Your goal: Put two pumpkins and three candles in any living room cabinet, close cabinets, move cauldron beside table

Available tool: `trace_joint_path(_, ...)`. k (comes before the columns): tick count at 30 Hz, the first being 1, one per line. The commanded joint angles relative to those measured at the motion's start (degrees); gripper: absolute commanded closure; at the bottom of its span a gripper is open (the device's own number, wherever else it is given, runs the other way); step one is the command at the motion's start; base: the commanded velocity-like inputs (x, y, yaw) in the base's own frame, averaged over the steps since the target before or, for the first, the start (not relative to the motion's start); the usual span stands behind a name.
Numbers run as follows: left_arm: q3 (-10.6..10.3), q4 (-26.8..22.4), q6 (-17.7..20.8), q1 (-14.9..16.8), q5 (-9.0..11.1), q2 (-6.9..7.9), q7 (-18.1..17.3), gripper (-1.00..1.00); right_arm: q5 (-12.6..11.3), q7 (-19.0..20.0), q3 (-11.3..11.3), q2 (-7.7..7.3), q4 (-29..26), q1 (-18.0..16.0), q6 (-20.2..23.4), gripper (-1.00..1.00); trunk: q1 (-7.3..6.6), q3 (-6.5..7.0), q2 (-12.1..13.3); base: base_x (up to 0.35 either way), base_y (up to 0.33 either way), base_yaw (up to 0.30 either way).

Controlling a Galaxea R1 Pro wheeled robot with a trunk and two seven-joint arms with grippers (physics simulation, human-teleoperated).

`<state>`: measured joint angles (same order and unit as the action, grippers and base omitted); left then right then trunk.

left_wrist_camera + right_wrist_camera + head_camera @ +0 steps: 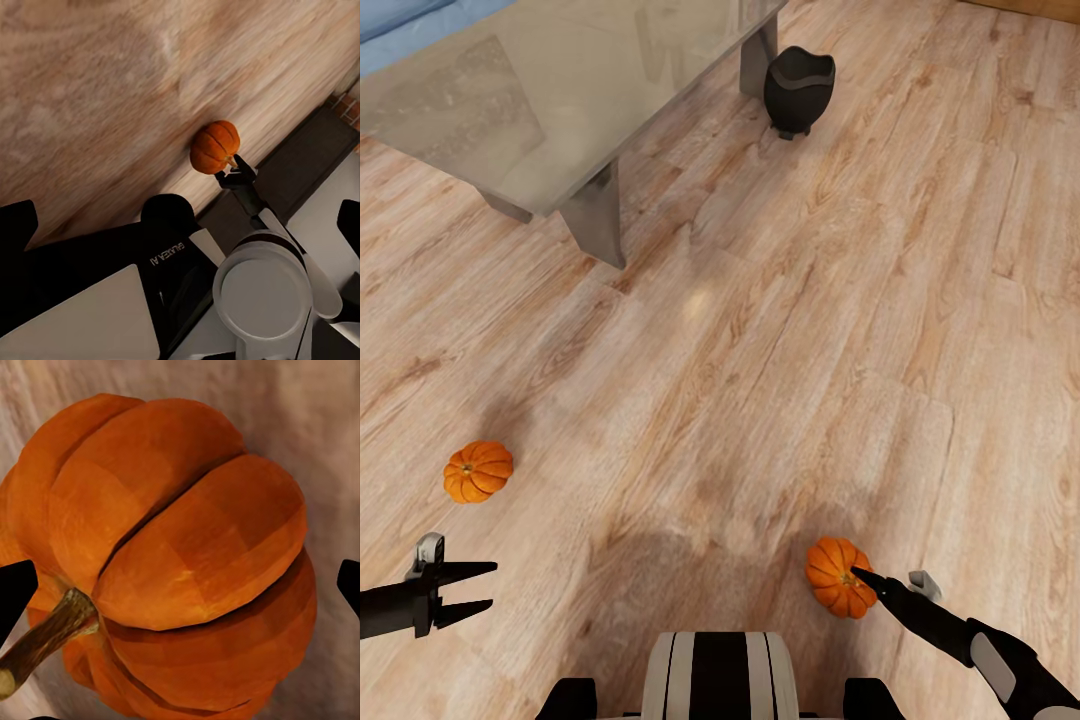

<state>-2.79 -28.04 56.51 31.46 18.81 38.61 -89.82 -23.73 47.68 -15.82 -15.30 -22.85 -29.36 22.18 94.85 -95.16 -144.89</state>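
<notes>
Right gripper (857,574), jaws spread, sits against one pumpkin (838,577) at five o'clock. Left gripper (493,587) hangs open at eight o'clock, second pumpkin (478,471) nearby. Cauldron (798,90) beside table (530,110) at twelve; bare floor (760,330) between.

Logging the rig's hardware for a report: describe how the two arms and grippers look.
The left gripper has two slim, pointed black fingers and a small grey block on top. The right gripper is black and tapered too, with a grey nub; its arm is black with a light grey panel. White lettering marks a black housing.
</notes>
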Motion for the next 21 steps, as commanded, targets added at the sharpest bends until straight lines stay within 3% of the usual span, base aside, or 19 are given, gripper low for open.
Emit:
trace_joint_path(1, -0.01, 0.00, 0.00, 0.00, 0.00, 0.01, 0.00, -1.00, 0.00, -0.02, 0.00, 0.00, 0.00, 0.00, -0.01, -1.00, 0.00, 0.00, 0.00, 0.002, 0.001, 0.000)
trace_joint_path(12, -0.02, 0.00, 0.00, 0.00, 0.00, -0.02, 0.00, -1.00, 0.00, -0.28, 0.00, 0.00, 0.00, 0.00, -0.02, -1.00, 0.00, 0.00, 0.00, 0.000, 0.000, 0.000)
trace_joint_path(21, 0.03, 0.00, 0.00, 0.00, 0.03, -0.02, 0.00, -1.00, 0.00, -0.42, 0.00, 0.00, 0.00, 0.00, 0.00, -1.00, 0.15, -1.33, -0.08, 0.000, 0.000, 0.000)
